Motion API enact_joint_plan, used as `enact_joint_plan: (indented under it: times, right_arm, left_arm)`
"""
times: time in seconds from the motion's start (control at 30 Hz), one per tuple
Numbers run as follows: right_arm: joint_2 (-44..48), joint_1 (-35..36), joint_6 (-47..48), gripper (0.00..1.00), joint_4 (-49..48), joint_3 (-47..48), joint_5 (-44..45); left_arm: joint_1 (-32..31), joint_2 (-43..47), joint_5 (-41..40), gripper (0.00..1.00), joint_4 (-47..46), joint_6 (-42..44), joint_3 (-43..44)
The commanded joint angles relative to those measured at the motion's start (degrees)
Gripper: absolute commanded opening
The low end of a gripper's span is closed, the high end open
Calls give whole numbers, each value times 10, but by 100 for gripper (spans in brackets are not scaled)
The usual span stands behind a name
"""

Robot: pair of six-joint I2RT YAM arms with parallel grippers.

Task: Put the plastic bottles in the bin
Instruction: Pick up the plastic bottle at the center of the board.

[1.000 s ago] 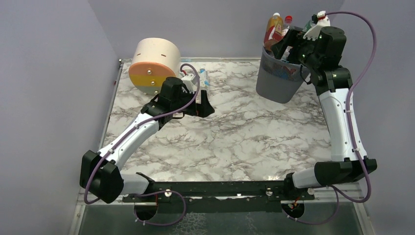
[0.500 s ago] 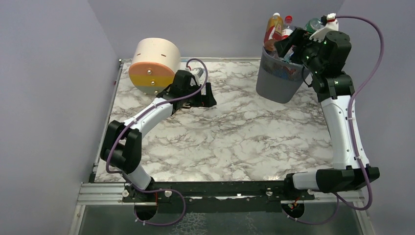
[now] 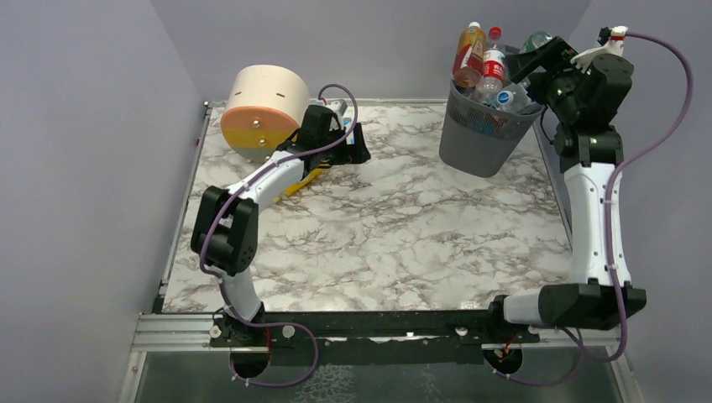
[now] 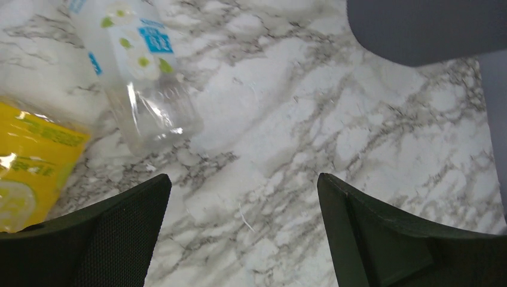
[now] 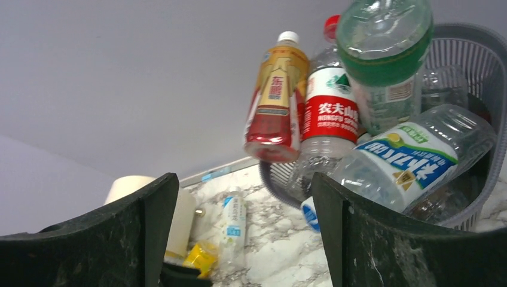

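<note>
A clear, blue-labelled bottle (image 4: 143,78) lies far left on the table (image 4: 359,149) beside a yellow packet (image 4: 30,161), just beyond the spread, empty fingers of the left gripper (image 4: 243,182). The far-right bin (image 3: 479,147) holds more, one red label (image 5: 332,116) reading 农夫山; the right gripper (image 5: 245,185) gapes empty beside it.

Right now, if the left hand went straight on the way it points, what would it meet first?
Probably the bare marble tabletop: the open left hand frames nothing else. The clear bottle with the blue-and-white label lies just left of that line, though depth is hard to judge.
</note>
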State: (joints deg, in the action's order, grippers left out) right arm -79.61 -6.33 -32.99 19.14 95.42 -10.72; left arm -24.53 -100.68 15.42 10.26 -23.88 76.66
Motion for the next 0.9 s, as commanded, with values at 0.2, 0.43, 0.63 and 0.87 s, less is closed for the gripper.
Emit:
enact_joint_plan:
  times: [0.2,0.43,0.63,0.87]
  right_arm:
    - [111,3,-3,81,-52,-69,-176]
    - [129,3,18,81,-37,-102,-225]
    - [128,3,19,81,-53,-137,-243]
    - [116,3,6,81,-64,-152,-275]
  left_arm:
    - [9,-156,-150,99,7,28,160]
    - [10,-239,-226,99,46,65,253]
    - [2,-257,-223,98,62,52,247]
    - [-7,-272,-231,91,63,56,233]
